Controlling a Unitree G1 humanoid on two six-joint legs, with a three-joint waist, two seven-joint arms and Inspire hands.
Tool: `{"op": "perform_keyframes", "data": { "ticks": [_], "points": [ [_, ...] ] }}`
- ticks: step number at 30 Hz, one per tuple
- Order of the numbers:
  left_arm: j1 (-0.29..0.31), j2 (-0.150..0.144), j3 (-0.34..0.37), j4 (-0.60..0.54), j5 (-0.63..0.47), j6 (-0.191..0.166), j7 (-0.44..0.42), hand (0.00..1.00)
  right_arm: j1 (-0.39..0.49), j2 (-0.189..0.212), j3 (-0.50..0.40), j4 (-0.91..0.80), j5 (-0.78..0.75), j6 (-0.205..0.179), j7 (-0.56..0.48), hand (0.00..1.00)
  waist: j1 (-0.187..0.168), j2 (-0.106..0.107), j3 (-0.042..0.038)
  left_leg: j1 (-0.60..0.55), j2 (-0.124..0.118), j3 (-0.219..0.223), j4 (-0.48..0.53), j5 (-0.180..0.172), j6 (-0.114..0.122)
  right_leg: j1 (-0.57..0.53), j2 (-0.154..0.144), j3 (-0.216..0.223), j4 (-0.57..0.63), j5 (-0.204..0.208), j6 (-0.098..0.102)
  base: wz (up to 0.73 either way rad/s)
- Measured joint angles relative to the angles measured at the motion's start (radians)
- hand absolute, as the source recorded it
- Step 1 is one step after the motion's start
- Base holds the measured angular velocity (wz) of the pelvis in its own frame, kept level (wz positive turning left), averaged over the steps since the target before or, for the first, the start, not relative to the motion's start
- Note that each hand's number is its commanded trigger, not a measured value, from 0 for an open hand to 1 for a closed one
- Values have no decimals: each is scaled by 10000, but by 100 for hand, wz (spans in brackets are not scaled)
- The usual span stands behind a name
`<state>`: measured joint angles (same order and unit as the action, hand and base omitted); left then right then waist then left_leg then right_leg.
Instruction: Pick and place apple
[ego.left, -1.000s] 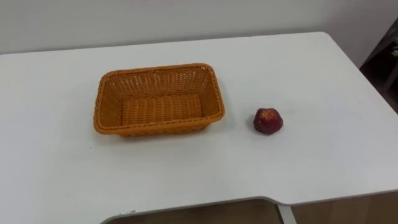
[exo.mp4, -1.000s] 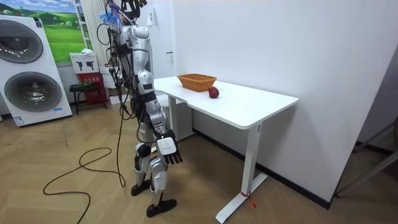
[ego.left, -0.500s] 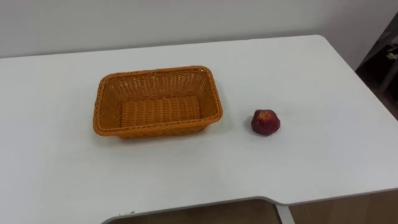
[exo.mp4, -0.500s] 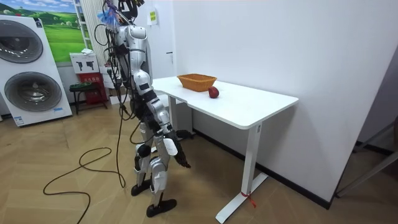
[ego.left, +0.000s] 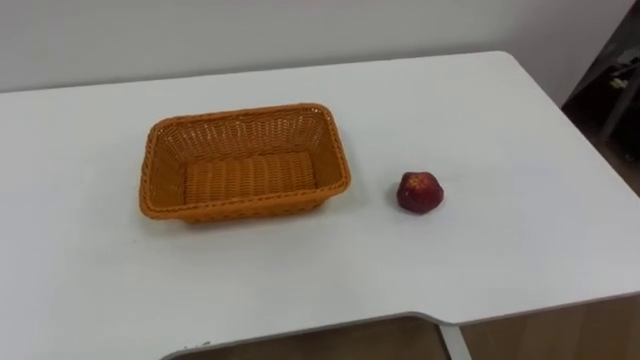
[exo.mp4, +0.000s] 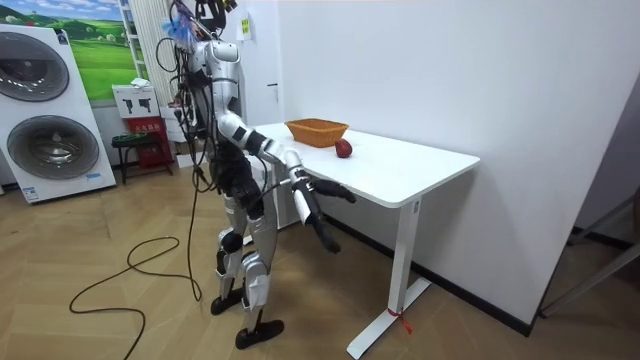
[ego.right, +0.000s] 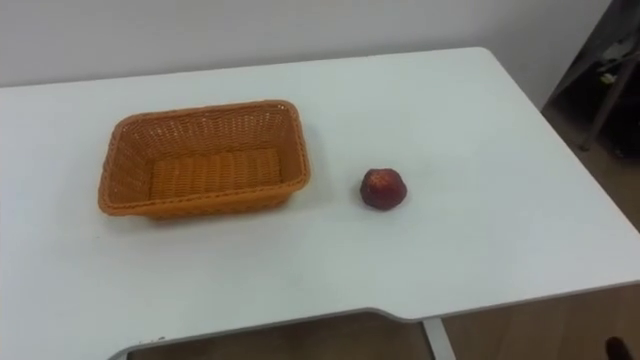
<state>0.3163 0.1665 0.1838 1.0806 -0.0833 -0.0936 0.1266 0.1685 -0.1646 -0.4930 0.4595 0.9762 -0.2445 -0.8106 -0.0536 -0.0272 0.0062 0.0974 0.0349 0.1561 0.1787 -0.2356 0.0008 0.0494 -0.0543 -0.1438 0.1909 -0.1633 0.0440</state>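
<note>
White bench (ego.left: 500, 120) carried the apple (ego.left: 419, 192) just right of the basket (ego.left: 240, 112), nearer the right hand (exo.mp4: 322, 238), low before the bench edge; fingers open, their spread unclear

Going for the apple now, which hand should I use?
Right. The apple sits on the white table to the right of the wicker basket, on the robot's right side; a left reach would likely cross over the basket.
</note>
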Motion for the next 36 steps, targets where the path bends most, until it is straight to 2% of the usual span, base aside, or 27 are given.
{"op": "perform_keyframes", "data": {
  "ticks": [2,7,9,10,11,14,19,25,31,36],
  "points": [
    [-22,0,-15,3,191,1,-2,0,-66,-19,12,-939,-2154,-119,-980,0,24,-12,14,-16,-3,-6,-2,0,0,-1,3,10,-24,-6,9,0],
    [-224,-2,-71,-2,590,-2,-58,0,-419,-180,99,-2372,-5918,-459,-2198,0,120,-79,21,-48,-10,-69,-12,1,-1,-3,1,-32,-52,-15,23,4],
    [-301,15,-125,-3,656,-5,-90,0,-401,-379,423,-2803,-6846,-543,-2347,0,195,-80,4,-44,-9,-67,-13,1,-1,-19,1,-19,-46,-15,23,-3],
    [-355,22,-145,-1,661,-6,-105,0,-348,-460,619,-3024,-7404,-585,-2354,0,309,-75,-36,-43,-5,-44,-47,1,-1,-56,12,28,-39,-15,23,-11],
    [-356,21,-204,18,677,-5,-128,0,-282,-496,927,-3393,-7869,-586,-2352,0,397,-90,-72,-48,3,23,-92,4,-4,-136,27,77,-8,-14,21,-13],
    [-368,31,-414,41,801,7,-296,0,-241,-502,1612,-3900,-8966,-607,-2016,0,463,-89,-98,-56,6,36,-77,4,-4,-141,24,72,-12,-6,12,-3],
    [-450,30,-688,35,875,1,-286,0,-223,-512,2640,-4044,-9080,-614,-948,0,639,-25,-94,-56,10,12,-79,4,-4,-101,23,43,-26,-5,11,1],
    [-592,33,-708,-9,1008,0,-318,0,-223,-513,3257,-3938,-9081,-603,487,0,635,135,-20,-52,13,-44,-63,7,-8,-67,24,35,-35,-6,11,2],
    [-734,67,-710,-8,1002,-20,-539,0,-183,-545,3720,-3772,-9074,-600,1554,0,666,17,43,5,12,-38,-64,7,-7,-11,24,35,-41,-6,11,0],
    [-852,72,-714,-3,1005,-184,-731,0,-182,-623,3980,-3420,-9073,-599,2310,0,815,-32,41,14,13,-39,-62,7,-7,3,24,32,-49,-5,10,0]
  ]
}}
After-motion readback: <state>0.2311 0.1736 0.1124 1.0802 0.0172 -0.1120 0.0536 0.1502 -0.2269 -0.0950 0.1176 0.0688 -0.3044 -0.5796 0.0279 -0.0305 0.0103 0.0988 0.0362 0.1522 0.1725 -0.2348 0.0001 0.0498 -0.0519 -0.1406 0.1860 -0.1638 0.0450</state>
